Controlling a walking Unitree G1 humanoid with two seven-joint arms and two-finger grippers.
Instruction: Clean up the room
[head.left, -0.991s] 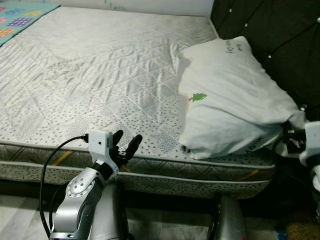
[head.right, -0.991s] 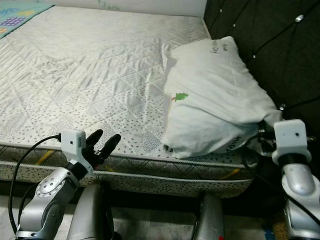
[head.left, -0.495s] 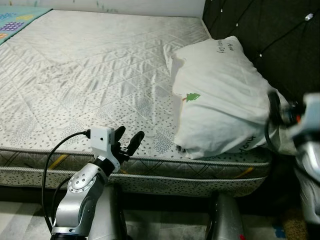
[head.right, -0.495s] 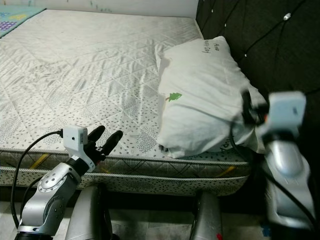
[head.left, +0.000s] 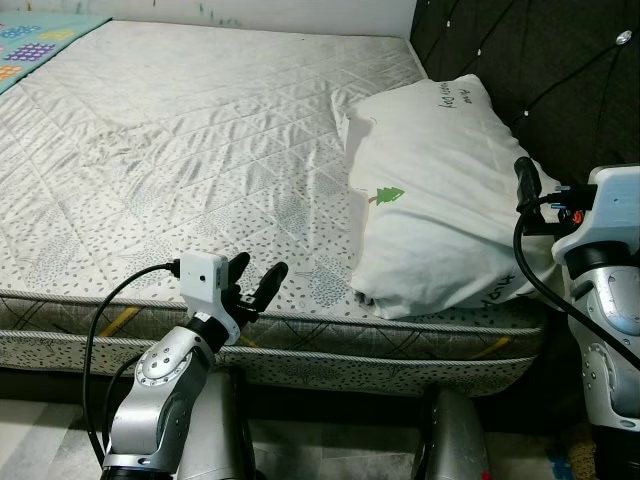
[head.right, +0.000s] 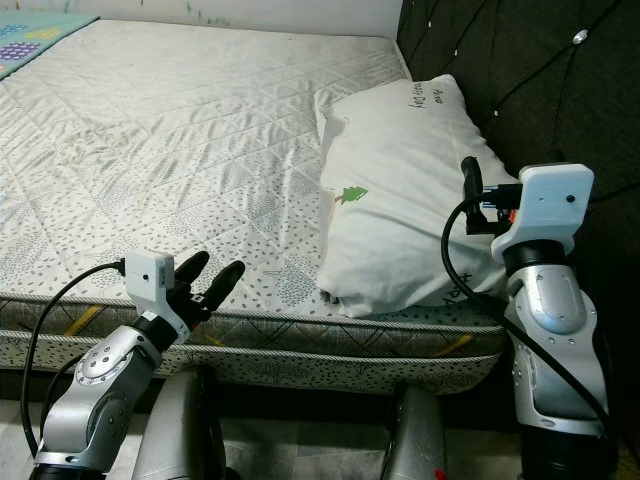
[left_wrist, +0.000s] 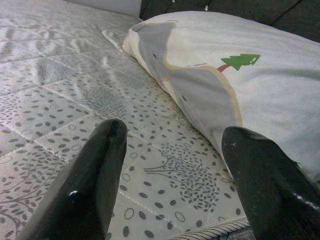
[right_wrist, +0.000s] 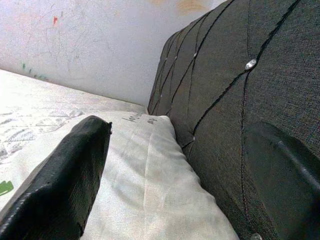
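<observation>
Now puffy white pillow (head.left: 440, 200) on quilted mattress (head.left: 180, 150), tufted headboard (head.left: 530, 70).

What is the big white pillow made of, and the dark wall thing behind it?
The pillow looks like soft cotton-like cloth: matte, wrinkled, with a printed green tree. The headboard seems to be dark woven fabric over padding: it shows a coarse weave, stitched diamond folds and shiny studs. The mattress looks like quilted, slightly glossy fabric.
</observation>
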